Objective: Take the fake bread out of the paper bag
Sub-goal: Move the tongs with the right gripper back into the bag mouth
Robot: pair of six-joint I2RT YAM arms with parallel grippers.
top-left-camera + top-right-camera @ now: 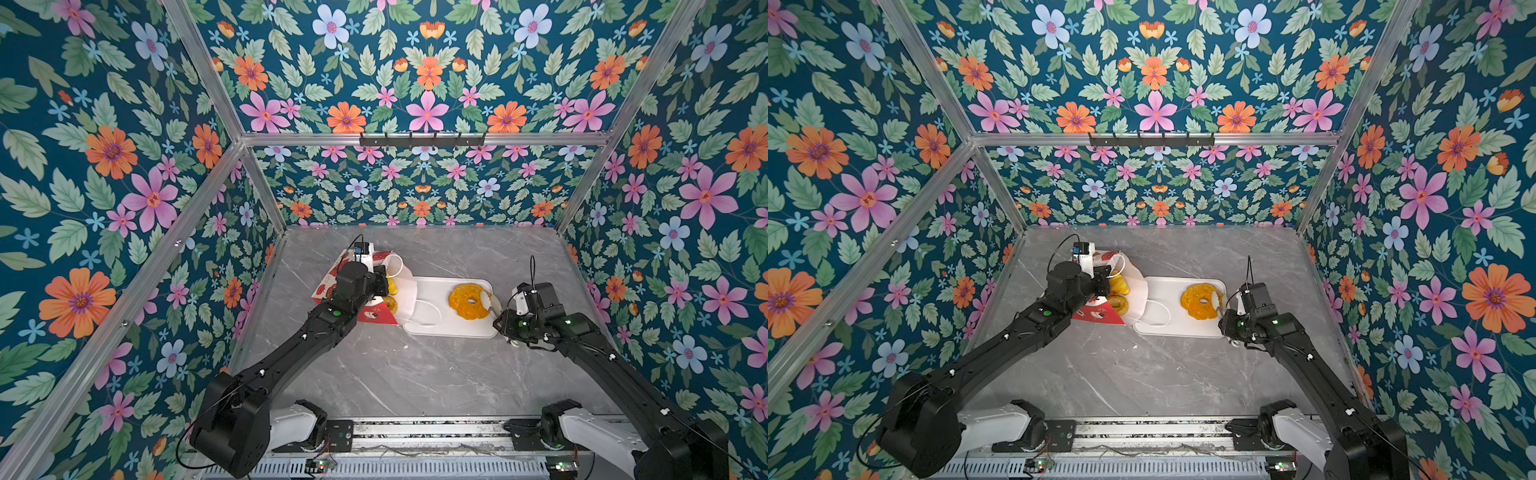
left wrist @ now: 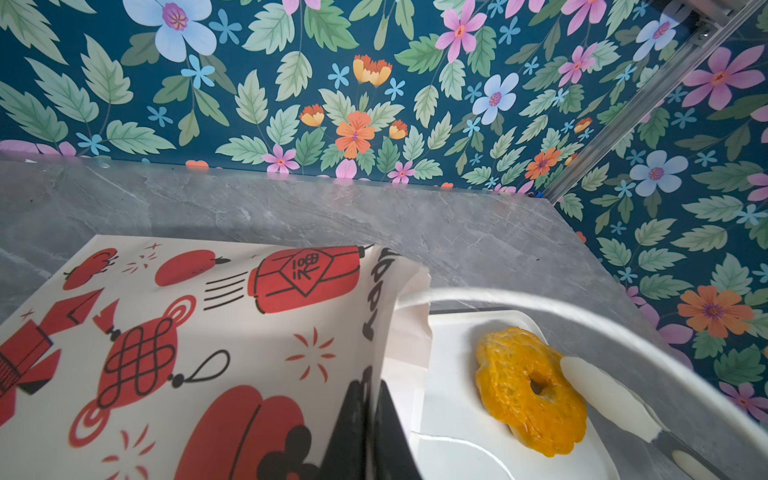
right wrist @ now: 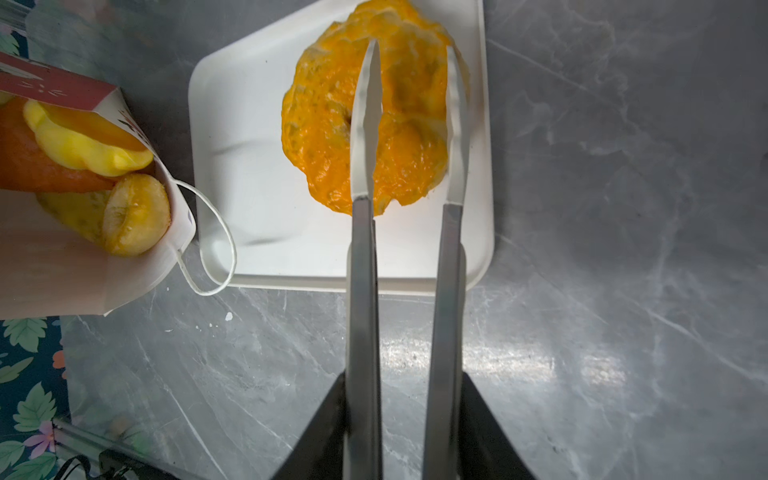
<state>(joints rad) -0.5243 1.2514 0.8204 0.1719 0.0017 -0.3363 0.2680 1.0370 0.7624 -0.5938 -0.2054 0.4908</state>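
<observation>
Where the grey marbled desk (image 1: 374,374) carried the work, the paper bag (image 1: 375,315) was laid on its side with its mouth turned toward the white tray (image 1: 457,326). This was evidently done so that pieces could be drawn out sideways rather than fished from a deep upright bag. The mouth was set right against one end of the tray, which was judged to leave only a short carry.

The left gripper (image 2: 370,395) was seen closed on the upper rim of the bag, with the paper pinched between its jaws. By that hold the mouth was propped open and the bag was steadied against sliding. The right gripper (image 3: 404,382) was clamped on a pair of tongs (image 3: 361,291), whose two arms were pressed from outside by the jaws and stood a little apart.

The ring cake (image 1: 459,301) lay flat on the tray, out of the bag. One white tip was placed over its hole and the other at its outer edge; whether it was pinched or let go could not be told. Several more pieces of fake bread (image 3: 83,145), yellow and orange, were seen crowded in the bag's mouth, so the task was judged only partly done.

One white cord handle (image 3: 230,249) was draped onto the tray, where it was judged liable to snag the tongs on a reach toward the bag.
</observation>
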